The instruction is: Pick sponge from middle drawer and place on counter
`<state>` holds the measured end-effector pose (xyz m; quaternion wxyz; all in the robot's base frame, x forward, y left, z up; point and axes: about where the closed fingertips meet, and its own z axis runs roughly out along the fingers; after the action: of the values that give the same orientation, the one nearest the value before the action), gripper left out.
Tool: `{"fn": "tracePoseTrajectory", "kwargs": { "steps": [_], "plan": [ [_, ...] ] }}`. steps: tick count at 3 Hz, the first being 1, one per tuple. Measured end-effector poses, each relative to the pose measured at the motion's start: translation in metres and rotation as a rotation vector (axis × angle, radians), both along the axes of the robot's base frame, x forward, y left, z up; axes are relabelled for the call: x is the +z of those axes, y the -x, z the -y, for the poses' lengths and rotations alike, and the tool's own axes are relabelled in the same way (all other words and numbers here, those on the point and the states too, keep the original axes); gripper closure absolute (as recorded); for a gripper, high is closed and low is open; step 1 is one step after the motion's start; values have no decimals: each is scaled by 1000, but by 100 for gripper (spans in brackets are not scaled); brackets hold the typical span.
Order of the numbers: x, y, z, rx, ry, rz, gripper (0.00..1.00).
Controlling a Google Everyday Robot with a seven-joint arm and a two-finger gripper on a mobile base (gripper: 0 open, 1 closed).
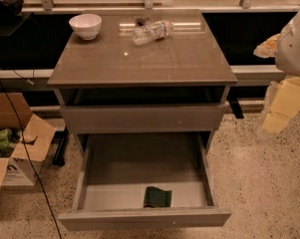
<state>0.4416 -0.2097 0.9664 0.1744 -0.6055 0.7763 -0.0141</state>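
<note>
**Operator:** Any writing I can go by?

**Observer:** Very little for you. The open brown cardboard box point(32, 136) on the floor to the left of the cabinet has a dark printed mark on its side, but you could not read it as a word. The clear plastic bottle point(152, 31) shows no legible label.

**Operator:** What holds what?

**Observer:** You have the wide grey middle drawer point(144, 217) pulled well out, and the small flat dark green sponge point(157, 196) lies on its pale floor, close to the front wall and a little right of centre. The cardboard box holds something green point(0, 138) that I cannot identify.

**Operator:** Counts?

**Observer:** One sponge, one bottle, and one round white bowl point(85, 25). The bowl stands at the back left corner of the glossy grey-brown counter point(139, 61). The bottle lies on its side near the back, well apart from the bowl. You see two drawers: the open one, and a plain grey drawer front point(142, 117) pushed in above it. There is one cardboard box.

**Operator:** And the pincer?

**Observer:** Your pale yellow gripper point(282, 108) hangs at the right edge of the view, beside the cabinet well above the counter's height and well apart from the sponge. It is released, fully open.
</note>
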Motion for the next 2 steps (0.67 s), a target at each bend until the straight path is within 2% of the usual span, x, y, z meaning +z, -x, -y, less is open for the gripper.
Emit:
{"fn": "tracePoseTrajectory", "kwargs": {
  "steps": [1, 2],
  "plan": [
    [-30, -5, -8, 35, -101, -23, 0],
    [-67, -15, -16, 83, -251, -47, 0]
  ]
}}
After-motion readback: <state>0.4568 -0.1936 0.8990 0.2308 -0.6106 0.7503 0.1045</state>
